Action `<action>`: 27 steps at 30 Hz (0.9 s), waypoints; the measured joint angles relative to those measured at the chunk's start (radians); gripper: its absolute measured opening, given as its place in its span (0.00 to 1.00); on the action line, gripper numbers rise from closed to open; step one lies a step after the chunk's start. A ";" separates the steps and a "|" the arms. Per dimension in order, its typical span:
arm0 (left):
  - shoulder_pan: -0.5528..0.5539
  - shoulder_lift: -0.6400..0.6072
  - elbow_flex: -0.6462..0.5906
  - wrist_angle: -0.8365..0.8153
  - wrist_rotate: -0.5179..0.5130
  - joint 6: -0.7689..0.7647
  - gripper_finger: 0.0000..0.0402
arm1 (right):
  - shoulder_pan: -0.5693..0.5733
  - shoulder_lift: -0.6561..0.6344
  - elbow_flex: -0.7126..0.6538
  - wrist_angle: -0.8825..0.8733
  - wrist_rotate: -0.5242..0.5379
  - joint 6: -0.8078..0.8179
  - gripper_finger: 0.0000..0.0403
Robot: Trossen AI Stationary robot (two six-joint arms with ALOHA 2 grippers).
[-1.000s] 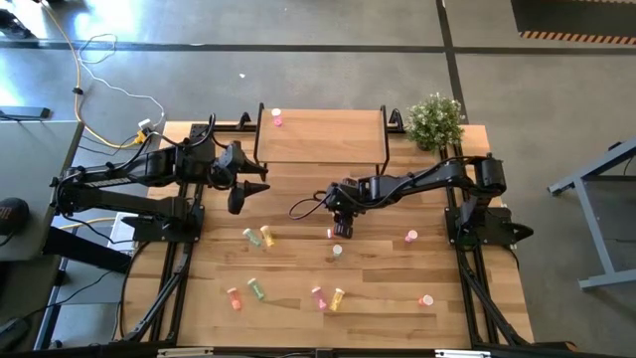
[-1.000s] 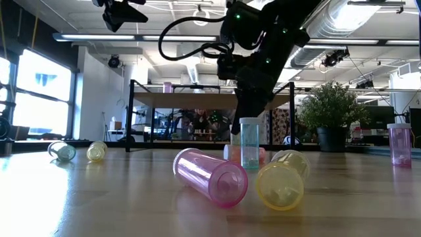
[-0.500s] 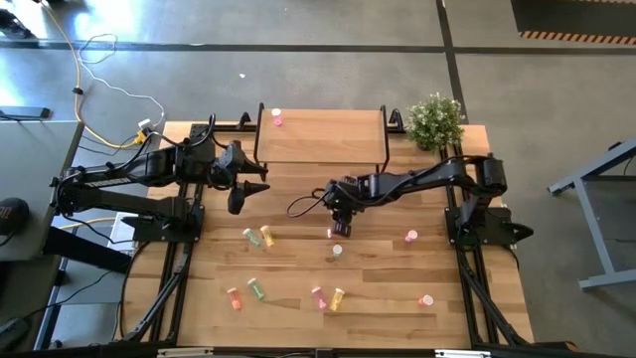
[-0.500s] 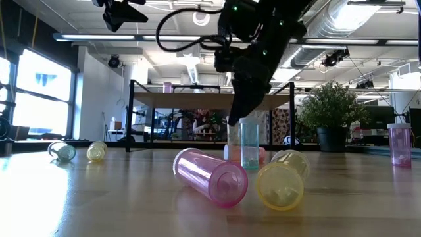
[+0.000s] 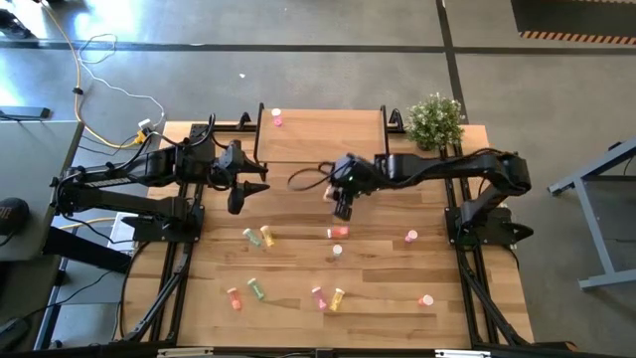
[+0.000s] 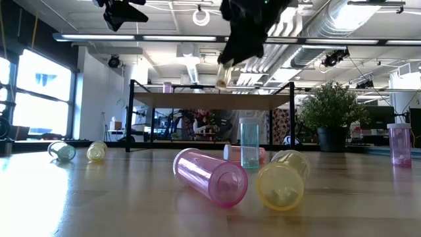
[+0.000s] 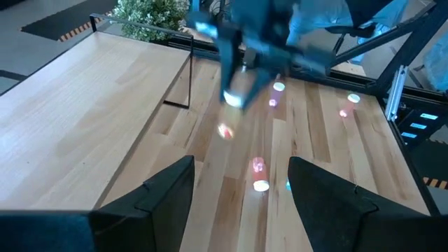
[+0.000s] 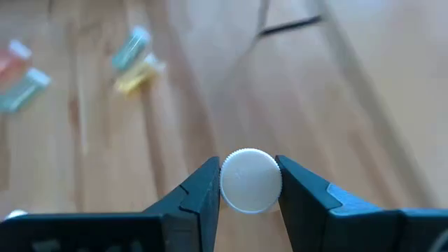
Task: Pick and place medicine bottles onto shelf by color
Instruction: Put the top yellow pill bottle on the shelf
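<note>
one pink bottle (image 5: 277, 121) stands on the shelf (image 5: 320, 136); right tool (image 8: 250, 183) clamps a white-capped bottle (image 8: 250, 180), colour unclear; left tool (image 7: 241, 189) gapes empty; about ten bottles wait on the surface (image 5: 378, 298).

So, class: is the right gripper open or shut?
Shut on a bottle: the right gripper has both fingers pressed against its white cap, raised above the table.

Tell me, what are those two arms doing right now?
Right gripper shut on a bottle, lifted near the shelf. Left gripper open, waiting at the shelf's left. Nothing in the way.
</note>
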 joint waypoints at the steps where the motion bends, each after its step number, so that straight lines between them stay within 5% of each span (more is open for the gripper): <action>1: 0.000 0.000 0.000 0.000 0.000 0.000 0.55 | -0.008 -0.016 0.010 -0.011 0.020 -0.001 0.28; 14: 0.000 0.000 0.000 0.010 -0.015 0.000 0.55 | -0.235 -0.168 0.152 -0.192 0.136 -0.136 0.28; 27: 0.000 0.000 0.000 0.014 -0.020 -0.002 0.55 | -0.555 -0.181 0.214 -0.244 -0.051 -0.266 0.28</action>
